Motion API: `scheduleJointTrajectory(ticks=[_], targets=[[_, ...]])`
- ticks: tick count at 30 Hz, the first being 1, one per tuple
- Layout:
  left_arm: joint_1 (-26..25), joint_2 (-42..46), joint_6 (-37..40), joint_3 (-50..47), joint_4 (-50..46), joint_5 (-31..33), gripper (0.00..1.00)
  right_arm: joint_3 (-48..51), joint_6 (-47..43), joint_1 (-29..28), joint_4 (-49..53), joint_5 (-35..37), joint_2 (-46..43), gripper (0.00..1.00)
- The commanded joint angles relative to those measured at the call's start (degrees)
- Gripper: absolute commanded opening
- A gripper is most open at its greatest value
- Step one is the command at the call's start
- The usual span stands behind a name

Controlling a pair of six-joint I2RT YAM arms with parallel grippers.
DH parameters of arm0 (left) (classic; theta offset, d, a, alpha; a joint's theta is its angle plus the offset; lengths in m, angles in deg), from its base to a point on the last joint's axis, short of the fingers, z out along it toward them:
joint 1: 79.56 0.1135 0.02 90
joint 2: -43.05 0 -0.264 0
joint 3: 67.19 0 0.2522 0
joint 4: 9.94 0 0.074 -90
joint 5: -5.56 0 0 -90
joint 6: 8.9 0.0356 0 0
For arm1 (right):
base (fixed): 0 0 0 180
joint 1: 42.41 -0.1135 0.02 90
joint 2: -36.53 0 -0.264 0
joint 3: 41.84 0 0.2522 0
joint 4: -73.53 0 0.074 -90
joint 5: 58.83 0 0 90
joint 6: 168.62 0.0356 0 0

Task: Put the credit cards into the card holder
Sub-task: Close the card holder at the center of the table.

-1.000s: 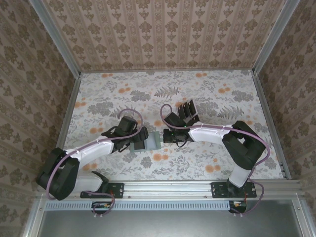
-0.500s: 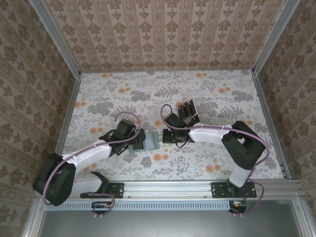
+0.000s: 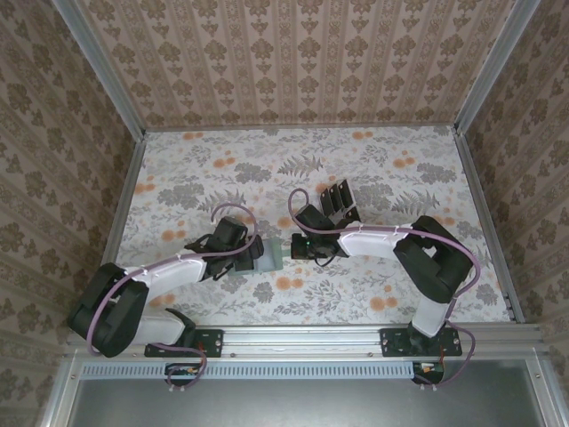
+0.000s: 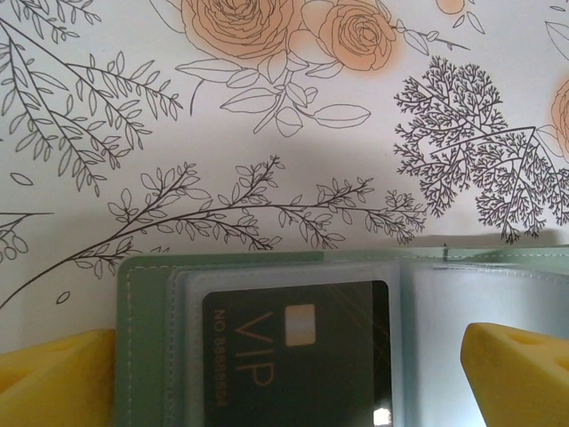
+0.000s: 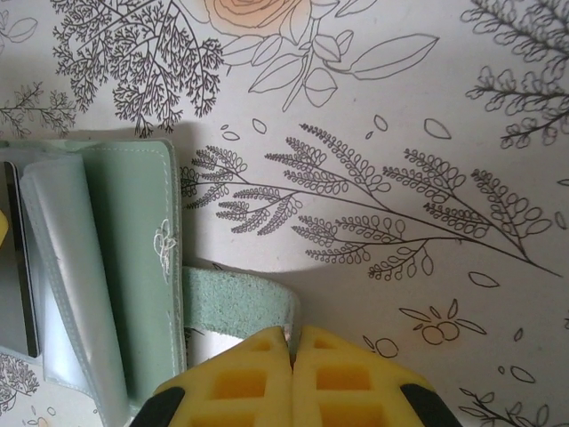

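card holder (image 4: pixel 147 356): grey-green, lying flat and open on the floral surface (image 4: pixel 267 107), clear inner sleeves facing up. One glossy black credit card (image 4: pixel 293 356) with gold "VIP" print and a chip sits in a sleeve. closing strap (image 5: pixel 236 304) sticks out sideways from the stitched cover, flat.

Bright even light w/ soft shadows; wrist cams sharp.

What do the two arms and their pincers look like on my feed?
The left arm and right arm have white forearm shells, black joints and bases, and a lilac cable looped along each. The left pincer and right pincer have yellow fingers; the right's show moulded square recesses.
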State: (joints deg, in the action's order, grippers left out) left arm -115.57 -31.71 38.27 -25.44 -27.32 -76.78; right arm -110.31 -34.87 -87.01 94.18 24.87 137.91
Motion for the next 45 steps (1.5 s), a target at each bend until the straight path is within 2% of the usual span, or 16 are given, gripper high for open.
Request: scheduleJointTrajectory(ticks=[1,9,12,19,25,26,28,29,36,45], targets=[[-0.63,0.46,0.56,-0.32,3.79,-2.56,0.99,0.80,0.98,0.21,-0.96,-1.67,1.36,0.00],[-2.71,10.10,-1.46,0.17,1.75,-1.51,0.99,0.65,2.12,0.19,-3.67,-4.21,3.40,0.00],[-3.71,10.71,-2.21,1.55,2.36,-2.38,0.99,0.48,2.56,0.14,-4.48,-4.69,4.09,0.00],[-7.70,5.39,-4.16,4.85,8.46,-3.97,0.99,0.23,2.66,0.44,-4.74,-4.94,4.44,0.00],[-11.73,-0.06,-5.07,7.11,13.15,-3.65,0.99,1.47,2.31,1.67,-4.78,-4.55,1.43,0.00],[-12.19,-0.71,-5.15,7.30,13.13,-3.21,0.99,1.98,2.38,2.00,-4.73,-4.42,0.47,0.08],[-13.12,-2.13,-6.04,7.13,13.72,-2.09,0.99,3.17,2.53,2.74,-4.33,-3.94,-2.24,0.34],[-13.34,-2.73,-6.43,6.80,14.10,-1.76,0.99,3.66,2.49,2.97,-3.84,-3.57,-3.54,0.38],[-13.65,-7.24,-9.15,4.33,15.42,0.07,0.99,6.78,1.59,3.38,1.29,-0.44,-14.94,0.41],[-13.31,-11.05,-9.84,4.68,16.60,-0.60,0.99,11.22,4.50,2.86,0.81,-0.56,-24.25,0.37]])
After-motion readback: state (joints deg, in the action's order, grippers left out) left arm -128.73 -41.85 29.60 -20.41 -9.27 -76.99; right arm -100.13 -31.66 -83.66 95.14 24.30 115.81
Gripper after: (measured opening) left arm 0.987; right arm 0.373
